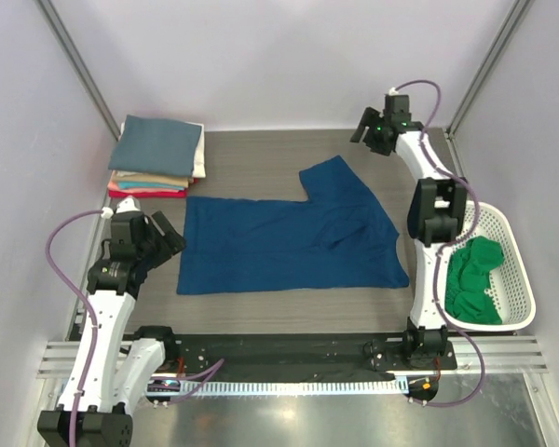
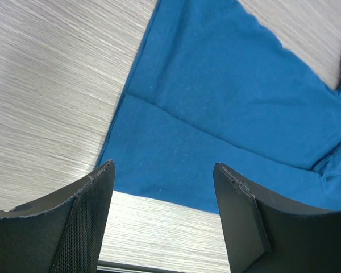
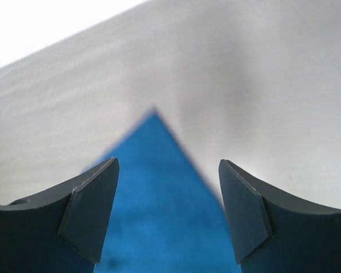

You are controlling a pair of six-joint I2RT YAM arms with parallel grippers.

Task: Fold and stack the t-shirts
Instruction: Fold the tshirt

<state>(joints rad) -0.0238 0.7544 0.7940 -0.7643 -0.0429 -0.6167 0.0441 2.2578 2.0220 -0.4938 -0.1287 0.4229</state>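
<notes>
At the far left corner of the worktop point(image 1: 261, 154) sits a pile of folded t-shirts point(image 1: 156, 154), with a slate-blue one on top. A little nearer, the left end effector point(image 1: 166, 233) hangs by the left edge of the blue t-shirt point(image 1: 279, 247). Its fingers are spread apart and hold nothing.

The blue t-shirt lies flat in the middle of the worktop. One part of it sticks out toward the far side.

The right end effector point(image 1: 368, 126) is up at the far right, just past that sticking-out part. Its fingers are spread too, and they are empty. Its own camera shows a blue corner of cloth low down between them.

On the right, a green t-shirt point(image 1: 473, 279) waits in the white basket point(image 1: 526, 303).

I think the blue t-shirt is only partly folded. Next, each end effector should come down on its bit of cloth, pinch the edge, and carry it over the shirt to make a neat fold. The cloth is soft, so a pinch may grab only one layer.
</notes>
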